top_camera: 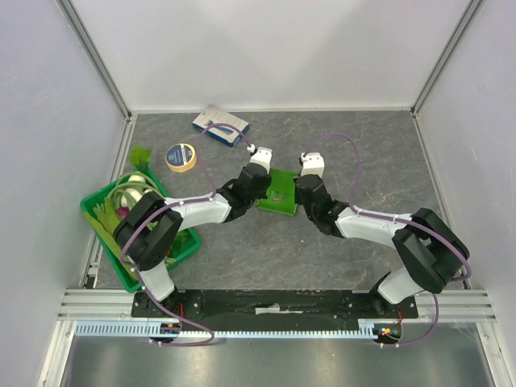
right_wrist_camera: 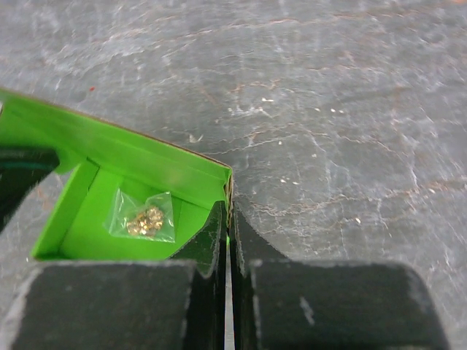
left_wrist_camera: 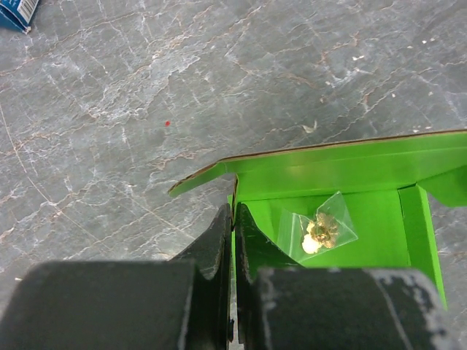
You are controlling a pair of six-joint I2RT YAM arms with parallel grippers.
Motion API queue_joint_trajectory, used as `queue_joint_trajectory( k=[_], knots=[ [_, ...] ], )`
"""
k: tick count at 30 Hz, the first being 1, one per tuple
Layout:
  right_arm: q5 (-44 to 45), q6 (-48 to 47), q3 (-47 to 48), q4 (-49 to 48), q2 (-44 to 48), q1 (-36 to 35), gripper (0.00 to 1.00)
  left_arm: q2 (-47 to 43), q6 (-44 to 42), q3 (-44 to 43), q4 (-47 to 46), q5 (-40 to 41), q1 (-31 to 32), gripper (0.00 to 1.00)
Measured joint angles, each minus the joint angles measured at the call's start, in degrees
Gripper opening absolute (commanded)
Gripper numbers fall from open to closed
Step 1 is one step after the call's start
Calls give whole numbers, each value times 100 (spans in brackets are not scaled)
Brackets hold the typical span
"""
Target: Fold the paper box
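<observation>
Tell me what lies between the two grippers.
The paper box, seen in the top view; left gripper and right gripper each pinch one wall. Wrist views show a clear bag inside.

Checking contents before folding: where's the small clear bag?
In both wrist views the clear bag lies on the paper box floor, between left gripper and right gripper.
</observation>
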State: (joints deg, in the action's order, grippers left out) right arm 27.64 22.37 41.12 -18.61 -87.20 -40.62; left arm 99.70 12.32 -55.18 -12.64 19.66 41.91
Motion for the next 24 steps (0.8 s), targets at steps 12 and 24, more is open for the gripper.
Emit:
queue_joint_trajectory(
  k=[12,24],
  knots=[
    [1563,1853,330,940,-181,-509,0,0,525,415,-612,450,319,2],
    [2343,2103,422,1043,-372,-846,0,-81,678,946,-1423,514,431,2]
  ],
)
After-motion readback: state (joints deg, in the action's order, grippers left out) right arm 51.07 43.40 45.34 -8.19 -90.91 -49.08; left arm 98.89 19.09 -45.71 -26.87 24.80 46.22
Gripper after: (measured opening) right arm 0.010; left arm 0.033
